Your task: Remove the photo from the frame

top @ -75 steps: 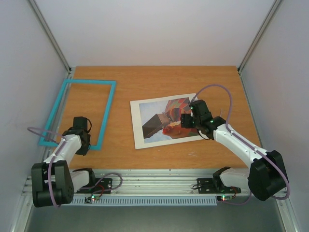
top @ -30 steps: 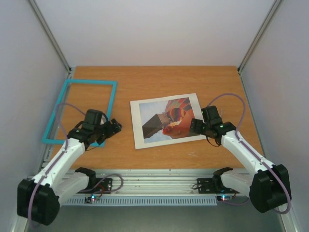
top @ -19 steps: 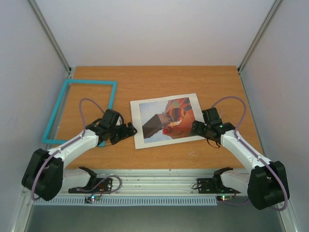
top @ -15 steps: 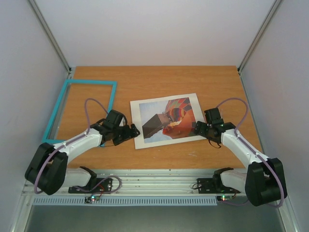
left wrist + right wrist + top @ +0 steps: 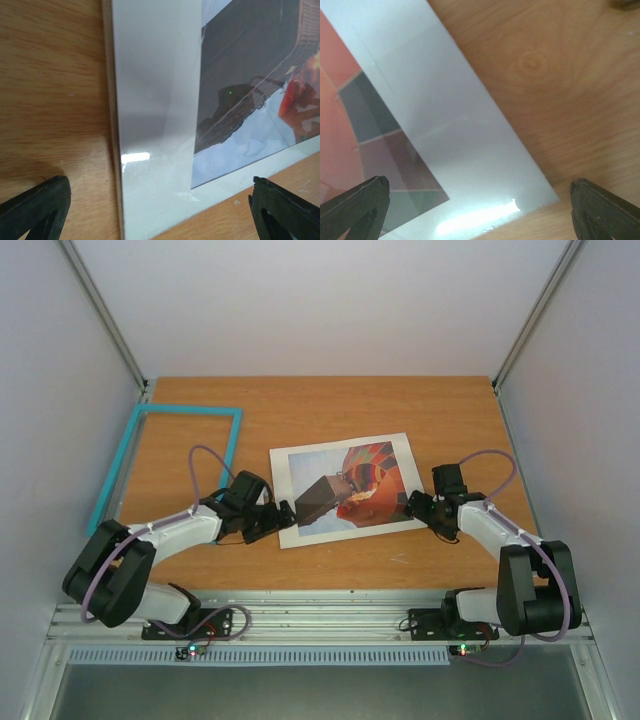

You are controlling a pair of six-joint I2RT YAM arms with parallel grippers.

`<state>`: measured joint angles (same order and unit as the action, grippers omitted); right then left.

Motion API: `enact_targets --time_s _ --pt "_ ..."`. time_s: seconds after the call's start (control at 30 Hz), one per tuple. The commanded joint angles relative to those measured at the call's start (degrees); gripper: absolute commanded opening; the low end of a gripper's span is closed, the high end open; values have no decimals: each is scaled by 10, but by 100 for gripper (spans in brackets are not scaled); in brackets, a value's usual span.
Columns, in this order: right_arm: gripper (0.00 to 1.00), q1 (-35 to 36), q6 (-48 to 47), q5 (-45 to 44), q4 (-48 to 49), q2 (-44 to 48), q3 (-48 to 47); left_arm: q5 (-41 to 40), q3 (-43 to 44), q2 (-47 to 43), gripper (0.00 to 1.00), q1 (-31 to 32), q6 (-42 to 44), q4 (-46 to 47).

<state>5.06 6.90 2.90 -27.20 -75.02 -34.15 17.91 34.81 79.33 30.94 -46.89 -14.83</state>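
Note:
The photo (image 5: 345, 490), a hot-air balloon print with a wide white border, lies flat on the wooden table, outside the frame. The turquoise frame (image 5: 229, 454) lies to its left with nothing inside it. My left gripper (image 5: 279, 518) is open and low at the photo's near-left corner. In the left wrist view the glossy photo (image 5: 240, 100) fills the space ahead of the left gripper (image 5: 160, 215). My right gripper (image 5: 414, 506) is open at the near-right corner. The right wrist view shows the photo's white border (image 5: 445, 125) ahead of the right gripper (image 5: 480, 210). Neither holds anything.
White enclosure walls close in the table (image 5: 330, 410) on the left, right and back. A metal rail (image 5: 320, 612) carrying the arm bases runs along the near edge. A thin brownish edge (image 5: 114, 150) shows under the photo's left side.
My left arm has swung right, away from the frame, to the photo's near-left corner. My right gripper has drawn back off the photo to its near-right corner. Photo and frame have not moved.

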Motion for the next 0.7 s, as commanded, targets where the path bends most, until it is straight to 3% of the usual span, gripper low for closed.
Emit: enact_targets --time_s 0.0,0.4,0.67 --pt "98 -4 -1 44 32 -10 5 3 -13 15 98 13 -12 36" --pt "98 -4 -16 78 27 28 -1 -5 -16 14 98 33 -29 43" --pt "98 -4 -21 113 36 44 3 -43 -6 -7 98 33 -13 -4"
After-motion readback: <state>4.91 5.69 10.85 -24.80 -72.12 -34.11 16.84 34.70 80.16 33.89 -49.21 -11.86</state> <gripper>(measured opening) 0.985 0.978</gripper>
